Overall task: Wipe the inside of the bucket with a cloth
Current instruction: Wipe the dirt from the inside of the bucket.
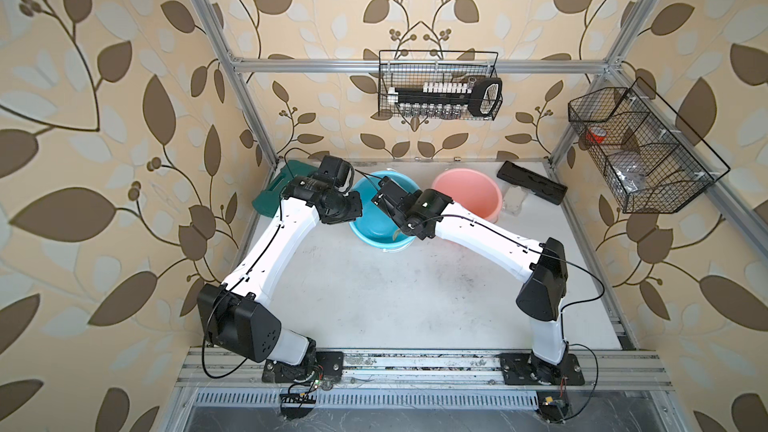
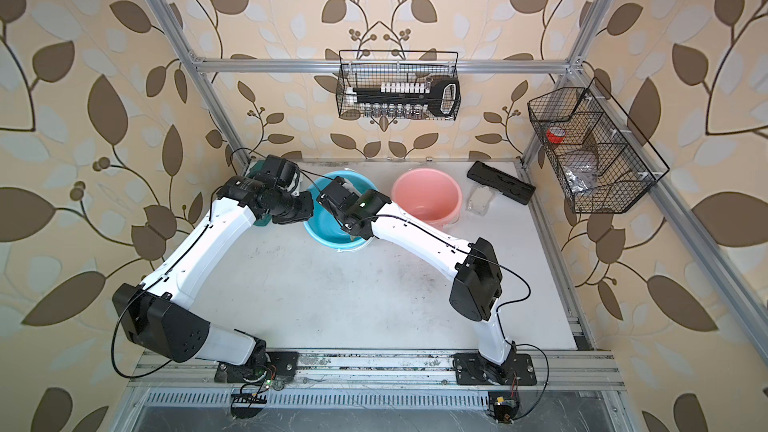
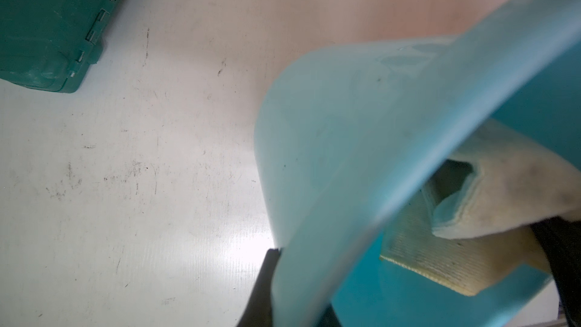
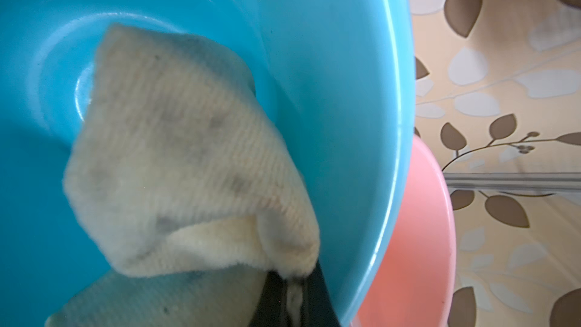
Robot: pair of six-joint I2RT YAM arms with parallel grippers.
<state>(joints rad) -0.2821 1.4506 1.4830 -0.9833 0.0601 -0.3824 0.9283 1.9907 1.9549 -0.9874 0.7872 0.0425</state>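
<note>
Low in the right wrist frame, clenching the right gripper (image 4: 292, 294) on the cloth (image 4: 182, 152), draped mid-frame across wall and floor inside the bucket (image 4: 345, 89), bracing its rim with the clamped left gripper (image 3: 292, 300), likely mid-wipe, next needing a pressed sweep round the wall.

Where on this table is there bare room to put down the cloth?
Widest: the middle of the table, bordered by both arms, the blue bucket and the front rail. Smaller: between the right arm, the pink bucket and the black tray. Crowded: the back edge, with the green case, both buckets and a clear packet.
</note>
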